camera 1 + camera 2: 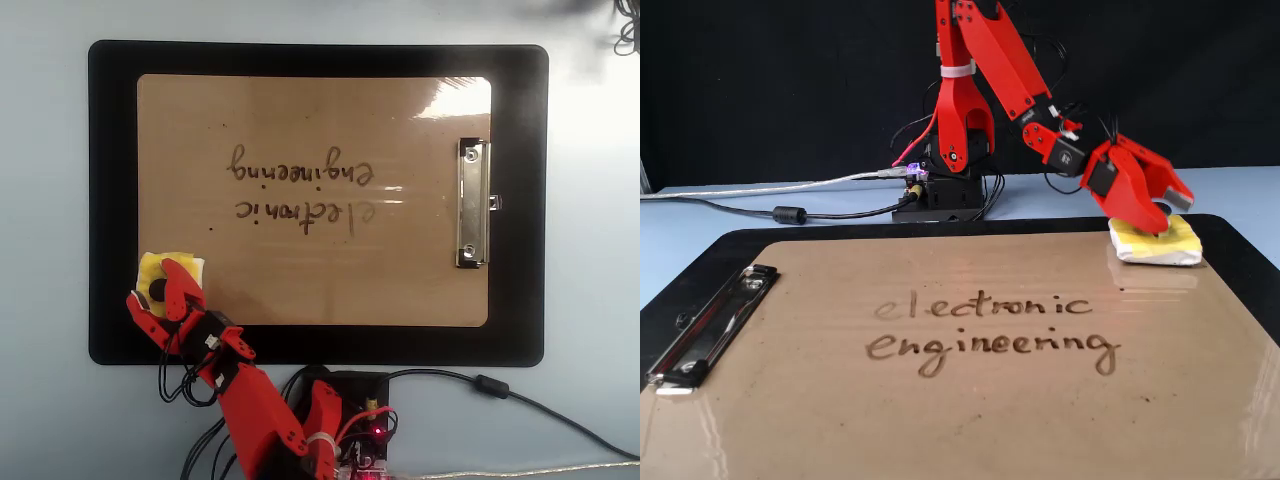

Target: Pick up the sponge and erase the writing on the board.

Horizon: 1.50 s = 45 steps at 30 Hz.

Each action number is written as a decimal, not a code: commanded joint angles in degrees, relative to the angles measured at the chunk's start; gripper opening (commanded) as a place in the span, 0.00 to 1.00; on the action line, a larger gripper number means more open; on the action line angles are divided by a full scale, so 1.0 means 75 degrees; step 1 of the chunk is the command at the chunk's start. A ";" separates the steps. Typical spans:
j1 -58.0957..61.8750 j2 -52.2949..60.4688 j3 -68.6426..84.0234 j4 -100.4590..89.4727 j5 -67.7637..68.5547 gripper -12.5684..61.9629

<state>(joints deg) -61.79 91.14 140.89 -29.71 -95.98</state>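
Observation:
The yellow sponge (182, 263) with a white edge lies at the lower-left corner of the brown board (300, 280) in the overhead view. In the fixed view the sponge (1162, 246) sits at the board's (940, 430) far right corner. My red gripper (156, 290) is down on the sponge, jaws apart, one finger across its top and the other off its outer edge. The gripper (1166, 214) touches the sponge's top in the fixed view. The writing (300, 190) "electronic engineering" fills the board's middle, also in the fixed view (990, 325).
A silver clip (472, 205) holds the board's right end in the overhead view, at the left (705, 330) in the fixed view. A black mat (110, 200) lies under the board. The arm's base (940, 190) and cables (520, 400) sit beyond the mat.

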 commanded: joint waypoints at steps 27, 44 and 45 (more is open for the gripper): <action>0.0211 -0.0398 0.0340 -0.0598 0.0750 0.07; 0.2813 0.0691 0.0422 -0.0598 0.1195 0.06; 0.3000 0.0727 0.0387 -0.0598 0.1207 0.06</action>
<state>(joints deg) -39.99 94.04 145.02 -32.52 -87.71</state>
